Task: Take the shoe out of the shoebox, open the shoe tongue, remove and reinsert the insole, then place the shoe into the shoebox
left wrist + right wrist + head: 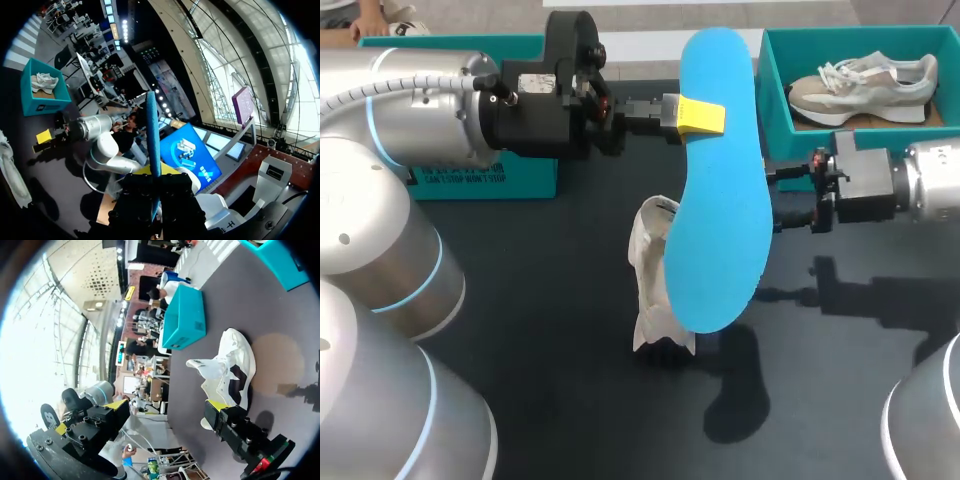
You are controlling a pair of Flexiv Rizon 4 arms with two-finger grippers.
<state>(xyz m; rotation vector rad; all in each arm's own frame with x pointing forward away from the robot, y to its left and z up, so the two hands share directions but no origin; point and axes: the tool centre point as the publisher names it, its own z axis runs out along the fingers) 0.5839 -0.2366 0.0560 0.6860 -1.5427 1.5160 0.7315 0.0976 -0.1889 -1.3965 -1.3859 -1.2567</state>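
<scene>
- Only the head view showed the insole (pixel 720 190) broadside: blue, lifted above the table (pixel 540 330), with the left gripper (pixel 700 117) clamped on its edge near one end and one yellow tip lying on its upper face
- The left wrist view showed the same insole (pixel 152 130) edge-on, as a thin blue strip rising out of the left gripper (pixel 154 172), which pressed on it from both sides
- Only the right wrist view made the right gripper (pixel 167 407) plain: its fingers were spread wide with nothing between them. In the head view the right gripper (pixel 782 197) had its tips hidden behind the insole
- The white shoe (pixel 655 280) lay on the table under the raised insole. In the right wrist view the white shoe (pixel 230 370) was ahead of the spread fingers, apart from them
- The head view looked down into the shoebox (pixel 772 100), where a grey shoe (pixel 865 88) lay. The left wrist view showed the shoebox (pixel 30 100) far off with that grey shoe (pixel 44 81) in it
- Counted: one insole, two shoes, two grippers, and two teal boxes, the second teal box (pixel 520 185) being partly behind the left arm
</scene>
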